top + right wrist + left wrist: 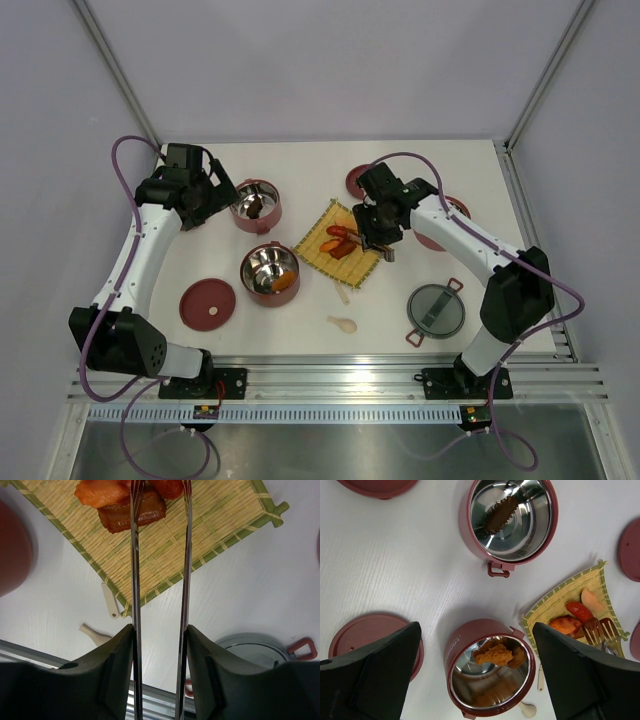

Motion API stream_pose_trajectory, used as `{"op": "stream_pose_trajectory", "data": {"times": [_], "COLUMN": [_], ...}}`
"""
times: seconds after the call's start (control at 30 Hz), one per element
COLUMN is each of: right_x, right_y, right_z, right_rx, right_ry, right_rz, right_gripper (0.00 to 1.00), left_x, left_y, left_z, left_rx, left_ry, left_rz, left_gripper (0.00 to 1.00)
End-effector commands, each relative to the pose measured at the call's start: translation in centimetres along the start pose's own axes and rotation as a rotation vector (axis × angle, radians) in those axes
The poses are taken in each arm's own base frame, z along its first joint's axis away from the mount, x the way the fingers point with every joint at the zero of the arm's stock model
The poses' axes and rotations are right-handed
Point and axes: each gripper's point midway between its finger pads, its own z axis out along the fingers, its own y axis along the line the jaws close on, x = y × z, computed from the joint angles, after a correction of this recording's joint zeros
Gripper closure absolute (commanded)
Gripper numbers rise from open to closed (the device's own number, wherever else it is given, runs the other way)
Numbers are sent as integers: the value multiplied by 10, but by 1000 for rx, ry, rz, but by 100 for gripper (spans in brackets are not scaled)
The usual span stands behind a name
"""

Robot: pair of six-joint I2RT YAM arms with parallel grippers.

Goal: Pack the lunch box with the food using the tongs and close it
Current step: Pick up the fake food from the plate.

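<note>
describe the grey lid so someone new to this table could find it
From the yellow woven mat mid-table, look toward the near right corner, beside the right arm's base. The grey lid lies flat there. It alone is grey and see-through with red clips; the other loose lids are solid dark-red discs.

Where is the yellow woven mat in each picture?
Top external: the yellow woven mat is in the middle of the picture.
Left wrist: it is at the right edge.
Right wrist: it fills the top.
Shared landmark: the small cream spoon lies near the mat.
</note>
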Motion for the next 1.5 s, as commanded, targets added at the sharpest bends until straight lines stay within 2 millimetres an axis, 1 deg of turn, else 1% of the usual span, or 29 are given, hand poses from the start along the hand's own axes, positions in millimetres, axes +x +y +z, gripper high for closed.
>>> {"op": "stream_pose_trajectory", "data": {"times": [0.0, 0.2, 0.27, 0.4, 0.57, 0.7, 0.9, 0.97, 1.0, 1.03, 1.1, 1.17, 1.2, 1.23, 1.3, 1.33, 1.4, 1.47], "right_x": [-11, -20, -23, -26, -29, -29, -27, -26, -27, -28, -29, -32, -34, -37, -41, -44, -47, -48], "right_y": [3, 4, 4, 11, 14, 17, 18, 17, 17, 17, 17, 19, 20, 22, 24, 25, 25, 23], "right_z": [-6, 0, 1, 0, 5, 10, 17, 19, 18, 15, 10, 1, -4, -14, -25, -35, -48, -54], "right_rx": [-21, -20, -20, -55, -67, -84, -86, -84, -82, -80, -81, -94, -99, -108, -122, -129, -127, -118], "right_ry": [-11, -7, -10, -11, -9, 2, 15, 19, 14, 6, -6, -34, -50, -76, -109, -137, -169, -180], "right_rz": [-141, -192, -203, -218, -231, -234, -235, -233, -233, -232, -229, -225, -223, -214, -207, -199, -189, -182], "right_gripper": [49, 50, 48, 45, 46, 52, 53, 58, 62, 69, 76, 81, 82, 82, 83, 84, 85, 85], "left_x": [-7, -5, -6, -6, -5, -4, -5, -3, -2, -2, -1, -2, -2, -2, -3, -3, -2, -2], "left_y": [-7, -9, -9, -8, -8, -8, -8, -7, -8, -7, -7, -7, -8, -8, -8, -8, -8, -8], "left_z": [0, 1, 0, -1, 1, 1, -1, 0, 0, 0, 0, 1, 1, 1, 1, 1, 2, 2], "left_rx": [35, 40, 42, 39, 38, 40, 43, 43, 44, 43, 43, 43, 46, 46, 46, 46, 46, 47], "left_ry": [-21, -16, -18, -21, -15, -12, -17, -14, -11, -11, -8, -11, -10, -10, -13, -12, -10, -9], "left_rz": [-17, -18, -19, -20, -21, -21, -20, -22, -21, -22, -22, -24, -23, -23, -26, -26, -25, -25], "left_gripper": [1, 1, 1, 1, 1, 1, 1, 1, 1, 1, 1, 1, 1, 1, 1, 1, 1, 1]}}
